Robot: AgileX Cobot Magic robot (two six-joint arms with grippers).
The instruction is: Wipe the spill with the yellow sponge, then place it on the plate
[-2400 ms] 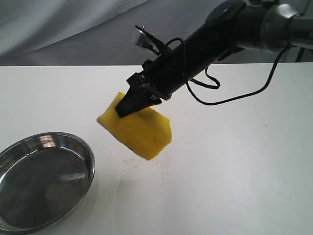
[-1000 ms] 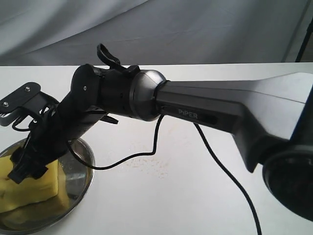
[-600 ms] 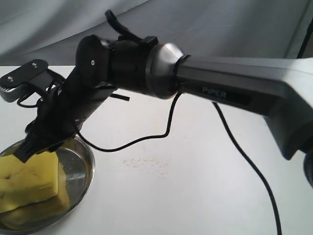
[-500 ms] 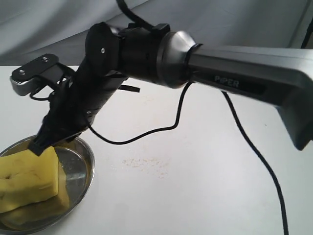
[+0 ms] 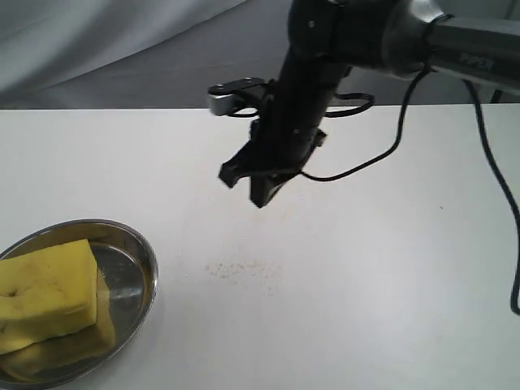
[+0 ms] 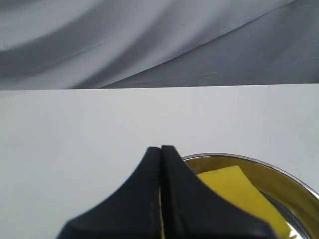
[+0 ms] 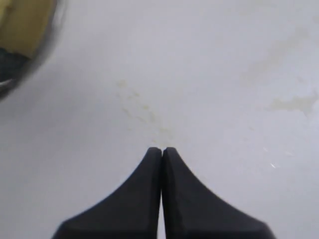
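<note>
- White tabletop [image 5: 390, 268] under a grey draped cloth backdrop [image 5: 122, 49] carries the whole scene.
- On the right arm [image 5: 325, 49], the right gripper [image 5: 260, 197] points down above the middle of the table. Its black jaws are pressed together with nothing between them, as the right wrist view confirms [image 7: 161, 149].
- A black cable [image 5: 382, 150] loops from that arm just beside the gripper.
- Below and slightly ahead of the closed tips lies what shows of the spill [image 5: 240, 270]: a faint tan, speckled trace on the white surface, seen as pale streaks from the right wrist [image 7: 144, 112].
- Well to the left, the plate [image 5: 150, 276], a shiny steel dish, sits at the table's near corner.
- The yellow sponge [image 5: 45, 292] lies inside the plate, tilted, with one end against the rim.
- The left gripper [image 6: 161, 148] is also closed and empty, with the plate [image 6: 294, 177] and the sponge [image 6: 234, 186] right beyond its tips.
</note>
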